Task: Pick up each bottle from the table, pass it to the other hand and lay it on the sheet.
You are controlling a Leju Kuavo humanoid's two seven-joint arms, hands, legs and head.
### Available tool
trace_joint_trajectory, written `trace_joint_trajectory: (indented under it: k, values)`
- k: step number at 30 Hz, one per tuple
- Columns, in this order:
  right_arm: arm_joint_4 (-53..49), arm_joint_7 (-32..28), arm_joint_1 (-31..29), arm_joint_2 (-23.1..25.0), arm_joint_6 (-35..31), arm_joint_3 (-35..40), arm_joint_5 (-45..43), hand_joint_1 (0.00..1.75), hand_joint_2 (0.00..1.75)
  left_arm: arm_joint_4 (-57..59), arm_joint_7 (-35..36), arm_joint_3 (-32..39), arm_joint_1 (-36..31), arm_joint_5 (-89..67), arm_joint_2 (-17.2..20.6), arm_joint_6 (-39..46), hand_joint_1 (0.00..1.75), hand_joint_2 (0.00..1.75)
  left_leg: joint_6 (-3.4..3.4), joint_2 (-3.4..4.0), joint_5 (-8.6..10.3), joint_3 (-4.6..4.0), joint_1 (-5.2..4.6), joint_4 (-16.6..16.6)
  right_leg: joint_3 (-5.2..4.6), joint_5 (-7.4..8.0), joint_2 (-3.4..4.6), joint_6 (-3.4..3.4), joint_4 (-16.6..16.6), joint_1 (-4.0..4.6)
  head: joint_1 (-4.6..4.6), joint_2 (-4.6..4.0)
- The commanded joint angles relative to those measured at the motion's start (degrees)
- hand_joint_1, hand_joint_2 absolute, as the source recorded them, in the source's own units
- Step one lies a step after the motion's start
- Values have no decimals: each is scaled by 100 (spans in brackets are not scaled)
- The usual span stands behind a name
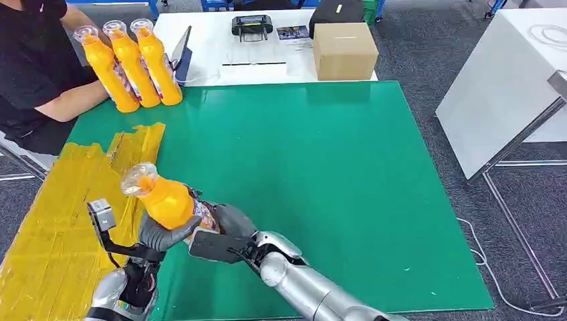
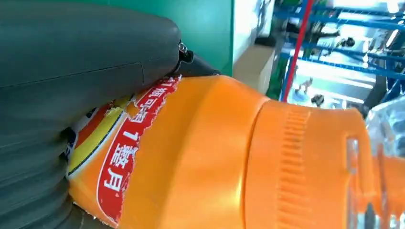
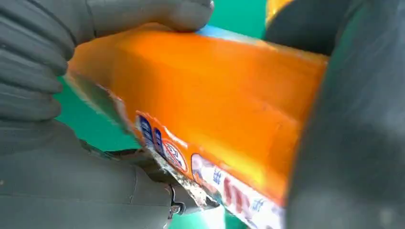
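the orange bottle [image 1: 164, 198] is gripped by both the left hand [image 1: 160, 234] and right hand [image 1: 231, 221], tilted, cap aimed up-left, above the green mat's [image 1: 321, 187] edge beside the yellow sheet [image 1: 53, 221].

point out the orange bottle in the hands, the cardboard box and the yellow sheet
orange plastic bottle [image 1: 167, 199], head view, on its shoulder
brown cardboard box [image 1: 344, 51], head view, on its top face
crinkled yellow sheet [image 1: 50, 214], head view, on a bare middle part
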Motion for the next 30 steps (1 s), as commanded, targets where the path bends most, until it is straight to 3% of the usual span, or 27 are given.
trace_joint_trajectory:
  k: [1,5,9,14,20,23,30]
  values:
    - [-1815,137,463,-1191,-402,-830,321,0,175,-81,-752,477,-666,-4435,355,2559,175,175,2,-41,1,0,11,4,22,-5,-38,0,-9,11,-2,0]
    - [-2665,121,638,-1541,-88,-1359,338,0,175,657,-716,1198,-906,-5716,641,2994,175,175,1,-23,3,2,1,-2,17,1,-17,-1,-3,2,0,0]
    - [-2905,-4,658,-1701,43,-1566,263,0,175,1134,-823,1427,-809,-6789,847,3546,175,175,0,-25,1,15,4,-6,29,-1,-19,-2,-8,5,0,0]
    - [-2889,2,667,-1678,42,-1554,264,0,175,1101,-845,1433,-788,-6795,803,3556,175,175,3,-21,-1,9,2,-2,22,-3,-17,3,-4,3,0,0]
    - [-2849,-129,530,-1723,141,-1561,131,0,175,1786,-692,1275,-745,-7819,1264,3756,175,175,1,-8,-4,21,4,-6,33,0,-2,0,-8,5,0,0]
    - [-2757,-155,425,-1716,209,-1531,71,0,175,2343,-765,1165,-818,-7933,1457,3436,175,175,-1,-9,-1,19,2,-6,29,0,-3,-3,-5,4,0,0]
    - [-2552,-178,223,-1678,306,-1453,-16,0,175,3109,-999,884,-825,-8037,1533,3156,175,175,1,-8,0,17,-4,-8,25,-2,-4,2,-2,-3,0,0]
